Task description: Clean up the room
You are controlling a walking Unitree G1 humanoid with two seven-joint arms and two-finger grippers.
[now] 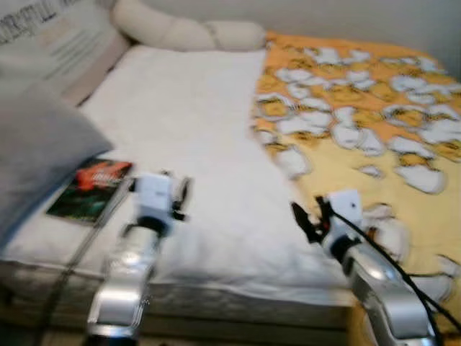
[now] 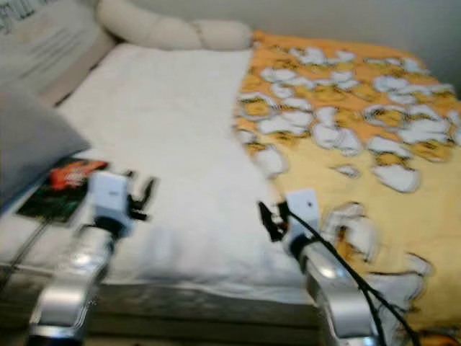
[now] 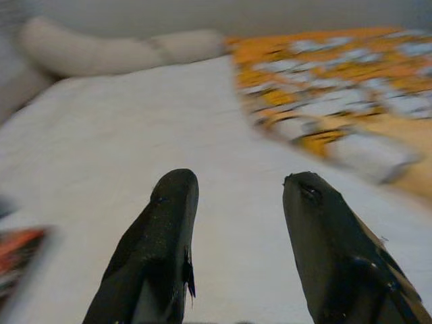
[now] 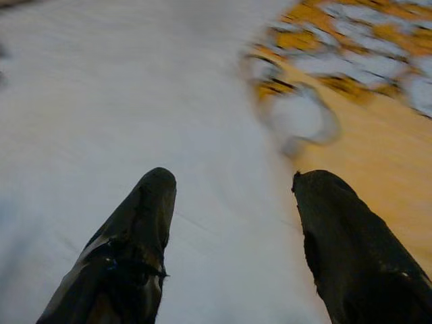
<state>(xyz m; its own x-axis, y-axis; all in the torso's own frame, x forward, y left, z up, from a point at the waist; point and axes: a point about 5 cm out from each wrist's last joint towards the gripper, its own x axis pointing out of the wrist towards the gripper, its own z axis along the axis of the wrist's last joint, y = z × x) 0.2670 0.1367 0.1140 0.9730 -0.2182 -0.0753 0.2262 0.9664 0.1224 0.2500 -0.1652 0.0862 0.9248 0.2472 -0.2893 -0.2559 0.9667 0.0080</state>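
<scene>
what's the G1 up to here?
It stands at a bed's near edge, holding nothing. The left gripper and right gripper are both open over the bed. A book lies near the left arm, by a grey pillow. An orange patterned blanket covers the bed's right side.

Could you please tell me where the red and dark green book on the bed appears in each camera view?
Left eye view: book at the left, on the white sheet beside the left gripper.
Right eye view: same book, nearer the left edge.
Left wrist view: a blurred red corner at one edge.
Right wrist view: cannot be made out.
Shared landmark: orange patterned blanket.
</scene>
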